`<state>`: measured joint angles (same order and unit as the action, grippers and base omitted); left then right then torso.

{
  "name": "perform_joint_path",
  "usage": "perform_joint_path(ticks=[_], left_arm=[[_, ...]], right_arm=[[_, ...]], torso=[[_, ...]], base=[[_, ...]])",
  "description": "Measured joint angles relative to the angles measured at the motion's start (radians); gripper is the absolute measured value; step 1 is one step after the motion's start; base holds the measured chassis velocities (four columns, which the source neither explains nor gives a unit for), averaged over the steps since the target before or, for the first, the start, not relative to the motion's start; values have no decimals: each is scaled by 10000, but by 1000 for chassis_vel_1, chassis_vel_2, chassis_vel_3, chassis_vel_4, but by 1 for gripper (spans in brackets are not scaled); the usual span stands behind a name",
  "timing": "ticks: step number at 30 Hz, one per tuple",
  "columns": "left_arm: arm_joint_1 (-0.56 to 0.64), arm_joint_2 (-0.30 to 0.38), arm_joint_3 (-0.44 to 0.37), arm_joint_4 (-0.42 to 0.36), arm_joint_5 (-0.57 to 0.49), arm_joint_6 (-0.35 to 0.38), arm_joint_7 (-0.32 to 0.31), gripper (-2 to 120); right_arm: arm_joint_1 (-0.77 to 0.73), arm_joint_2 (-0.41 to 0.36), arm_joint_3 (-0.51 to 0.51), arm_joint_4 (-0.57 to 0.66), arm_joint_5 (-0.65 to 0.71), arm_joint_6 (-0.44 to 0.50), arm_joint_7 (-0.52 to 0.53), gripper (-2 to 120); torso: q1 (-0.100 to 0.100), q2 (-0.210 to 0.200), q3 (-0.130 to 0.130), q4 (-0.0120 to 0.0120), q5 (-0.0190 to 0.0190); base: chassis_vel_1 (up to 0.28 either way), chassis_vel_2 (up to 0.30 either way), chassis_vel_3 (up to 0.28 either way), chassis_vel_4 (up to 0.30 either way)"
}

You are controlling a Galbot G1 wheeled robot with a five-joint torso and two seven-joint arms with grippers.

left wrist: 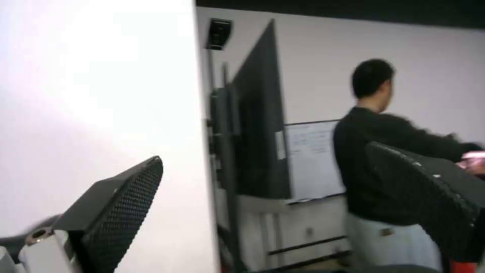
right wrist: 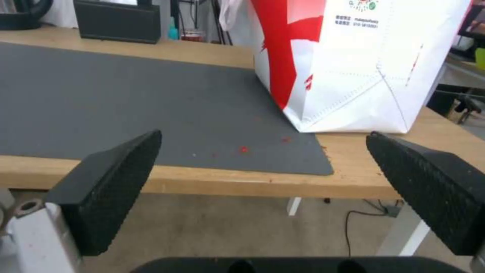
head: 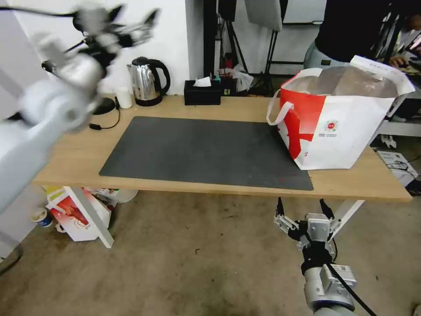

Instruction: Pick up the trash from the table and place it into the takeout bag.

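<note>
My right gripper (head: 302, 210) sits lowest in the head view, at the bottom right below the table (head: 79, 153) edge, fingers spread wide with nothing between them. The takeout bag (head: 337, 131) stands at the right of the frame, on the dark grey mat's (head: 197, 151) right end. My left gripper (head: 127, 19) is raised in the upper left, spread open and empty.

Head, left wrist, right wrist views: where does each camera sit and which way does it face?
Head: high, facing forward and down at the table; both arms show.
Left wrist: on the raised left hand, open, facing the room and a person.
Right wrist: on the low right hand, open, facing the table edge.
Shared by head and right wrist: takeout bag, grey mat.
</note>
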<state>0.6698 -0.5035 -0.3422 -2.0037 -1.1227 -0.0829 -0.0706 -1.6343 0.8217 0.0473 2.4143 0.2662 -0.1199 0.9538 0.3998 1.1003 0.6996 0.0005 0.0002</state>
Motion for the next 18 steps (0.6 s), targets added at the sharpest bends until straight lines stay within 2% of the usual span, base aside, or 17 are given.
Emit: perform_joint_path(ticks=[1,2,3,4,5,6,7,9,10,11,12,13,14,15,16,18], left_arm=[[1080,-109,-816,-223,371,-13,71,100],[1643,-233,-1172,-304,605,-39,95,100],[1643,-233,-1172,-304,605,-39,95,100],[2820,-689,-1606,-396,1135,-151,124,100],[3463,-1107,-1787,-483,1519,-199,125,100],[3998,-1635,-2084,-704,1997,-257,124,100],[3998,-1635,-2084,-704,1997,-257,124,100],[4969,-2774,-2651,-1231,2944,-356,115,100],[5534,-3493,-2829,-1451,3546,-424,106,100],[5759,-3800,-2886,-1529,3843,-485,108,100],[5759,-3800,-2886,-1529,3843,-485,108,100],[6489,-4820,-3052,-1764,4817,-720,106,100],[6953,-5484,-3123,-1904,5414,-850,116,100],[6953,-5484,-3123,-1904,5414,-850,116,100],[7486,-6209,-3157,-2138,6094,-1015,136,100],[8120,-7005,-3174,-2465,6910,-1215,172,100]], right_arm=[[0,0,0,0,0,0,-1,100],[0,0,0,0,0,0,0,100],[0,0,0,0,0,0,0,100],[1,0,0,0,0,0,-1,100],[0,0,0,0,0,0,-1,100],[0,1,0,0,0,0,0,100],[0,1,0,0,0,0,0,100],[0,0,-1,0,1,-1,-1,100],[0,0,0,0,0,-1,0,100],[0,-2,0,0,0,-1,0,100],[0,-2,0,0,0,-1,0,100],[1,0,0,1,0,-1,0,100],[1,-1,0,0,0,-1,-1,100],[1,-1,0,0,0,-1,-1,100],[0,-2,-1,1,0,-1,-2,100],[0,1,0,0,0,-1,-1,100]], torso=[[1,0,1,0,-3],[1,0,1,0,-3],[1,0,1,0,-3],[1,0,2,-3,-1],[2,-2,6,-6,-20],[4,-2,6,-16,-16],[4,-2,6,-16,-16],[2,-2,4,-13,11],[1,-2,3,-8,1],[1,-2,3,-6,-4],[1,-2,3,-6,-4],[1,-2,4,-5,2],[1,-2,3,-1,-3],[1,-2,3,-1,-3],[2,-2,3,-3,-4],[1,-2,3,-7,8]], base=[[0,0,0,0],[0,0,0,0],[0,0,0,0],[0,0,0,0],[0,0,0,0],[0,0,0,0],[0,0,0,0],[0,0,0,0],[0,0,0,0],[0,0,0,0],[0,0,0,0],[0,0,0,0],[0,0,0,0],[0,0,0,0],[0,0,0,0],[0,0,0,0]])
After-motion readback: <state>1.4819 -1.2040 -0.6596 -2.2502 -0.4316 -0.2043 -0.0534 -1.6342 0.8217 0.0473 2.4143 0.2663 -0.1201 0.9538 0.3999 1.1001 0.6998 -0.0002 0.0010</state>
